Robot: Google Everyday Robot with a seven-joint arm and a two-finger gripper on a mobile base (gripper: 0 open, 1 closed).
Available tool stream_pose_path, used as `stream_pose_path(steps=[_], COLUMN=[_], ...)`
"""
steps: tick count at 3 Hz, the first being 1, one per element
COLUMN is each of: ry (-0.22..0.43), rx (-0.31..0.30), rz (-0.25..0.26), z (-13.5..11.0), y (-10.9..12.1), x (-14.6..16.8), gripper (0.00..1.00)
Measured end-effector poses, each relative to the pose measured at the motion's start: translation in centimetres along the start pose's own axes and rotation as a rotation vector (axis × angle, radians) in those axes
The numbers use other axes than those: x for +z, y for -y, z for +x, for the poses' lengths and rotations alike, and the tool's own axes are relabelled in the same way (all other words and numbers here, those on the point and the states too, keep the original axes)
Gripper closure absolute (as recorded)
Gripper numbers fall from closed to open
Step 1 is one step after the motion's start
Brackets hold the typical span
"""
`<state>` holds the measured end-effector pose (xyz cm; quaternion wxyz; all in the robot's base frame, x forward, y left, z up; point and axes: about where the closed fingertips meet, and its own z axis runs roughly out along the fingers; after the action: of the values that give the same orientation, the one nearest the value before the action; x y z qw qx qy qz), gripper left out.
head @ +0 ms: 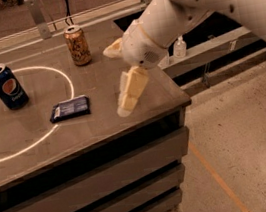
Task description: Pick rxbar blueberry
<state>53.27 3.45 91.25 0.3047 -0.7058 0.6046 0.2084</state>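
The rxbar blueberry (69,108) is a flat dark navy bar with a pale end panel at its left. It lies flat on the brown counter (38,144), across the right part of a white circle line. My gripper (127,97) hangs from the white arm over the counter, to the right of the bar and apart from it, fingers pointing down and left. It holds nothing.
A blue Pepsi can (6,85) stands at the left inside the circle line. A brown-gold can (78,45) stands at the back. The counter's right edge and front corner (185,100) are close under the arm. A small bottle (180,47) stands on a ledge at the right.
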Motion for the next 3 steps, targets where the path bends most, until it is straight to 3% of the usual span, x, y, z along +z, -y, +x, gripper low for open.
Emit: stream_pose_path(steps=[1,3], ry=[0.032,0.013], rx=[0.012,0.004], rz=[-0.017,-0.079], z=[-0.4,-2.6], y=[0.9,2.9], x=[3.2,8.6], gripper=[0.00,0.00])
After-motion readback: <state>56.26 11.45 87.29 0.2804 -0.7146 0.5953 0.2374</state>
